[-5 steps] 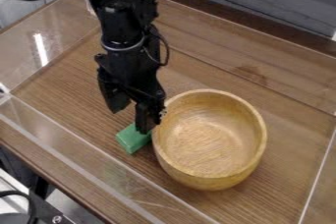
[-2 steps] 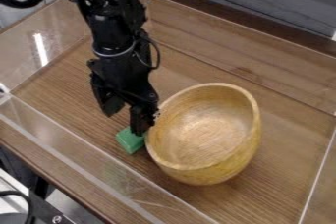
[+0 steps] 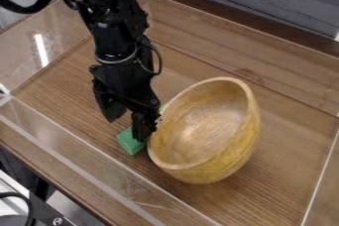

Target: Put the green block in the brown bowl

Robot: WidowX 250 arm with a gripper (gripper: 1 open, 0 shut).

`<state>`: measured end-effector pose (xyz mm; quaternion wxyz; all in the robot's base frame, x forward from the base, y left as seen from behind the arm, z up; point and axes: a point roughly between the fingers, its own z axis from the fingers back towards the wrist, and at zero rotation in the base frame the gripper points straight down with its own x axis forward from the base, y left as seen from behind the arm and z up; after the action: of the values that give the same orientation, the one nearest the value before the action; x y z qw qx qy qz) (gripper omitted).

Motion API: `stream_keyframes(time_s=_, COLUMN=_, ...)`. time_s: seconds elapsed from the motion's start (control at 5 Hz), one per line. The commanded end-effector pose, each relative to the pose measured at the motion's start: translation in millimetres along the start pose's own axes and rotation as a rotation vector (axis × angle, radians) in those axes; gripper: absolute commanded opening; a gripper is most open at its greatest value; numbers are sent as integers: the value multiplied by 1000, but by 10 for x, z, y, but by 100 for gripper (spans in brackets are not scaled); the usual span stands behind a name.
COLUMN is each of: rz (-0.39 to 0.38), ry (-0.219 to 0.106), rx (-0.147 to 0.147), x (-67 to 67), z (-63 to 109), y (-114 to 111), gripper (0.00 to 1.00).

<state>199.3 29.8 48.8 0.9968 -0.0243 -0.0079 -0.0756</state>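
Tipped further than a sec ago, the brown bowl [image 3: 203, 131] is now raised on its side away from the arm, its opening turned toward the arm and camera; earlier it was seen sitting flat. It looks to be tipped by the finger pressed against its rim, tho contact can't be confirmed.

Largest first, all placed rel. to the bowl. The wooden table [image 3: 265, 66] is spread under and behind it, w/ clear plastic walls [image 3: 59, 156] set round the edge. The black arm is seen up and to the left of the bowl, pointing straight down. The gripper [image 3: 127, 116] is held just left of the bowl's rim, jaws spread wide, nothing pinched. One fingertip [image 3: 143, 123] is right at the rim, poss. touching. The green block [image 3: 129, 142] is lying on the table just beside the bowl's lower-left edge, partly hidden under the fingers; only its near end is shown.

Step in hand, as judged: descent onto the block for the grasp; block not yet gripped, so task is at an early stage.

Next move, as judged: jaws need to be brought down astride the block and closed, but clearance from the bowl is poor. A small shift away from the rim would be wanted first, else the bowl may be tipped more or shoved aside.

Other diffs vs the earlier frame: gripper is seen slightly left of where it was; block seems unmoved.
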Motion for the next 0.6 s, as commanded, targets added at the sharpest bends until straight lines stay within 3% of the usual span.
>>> stream_keyframes(time_s=0.0, rz=2, ry=-29, rx=1, x=47, z=25, y=12, gripper=100)
stream_keyframes(time_s=0.4, rz=0, ry=-34, rx=-6, x=51, z=-11, y=15, gripper=100)
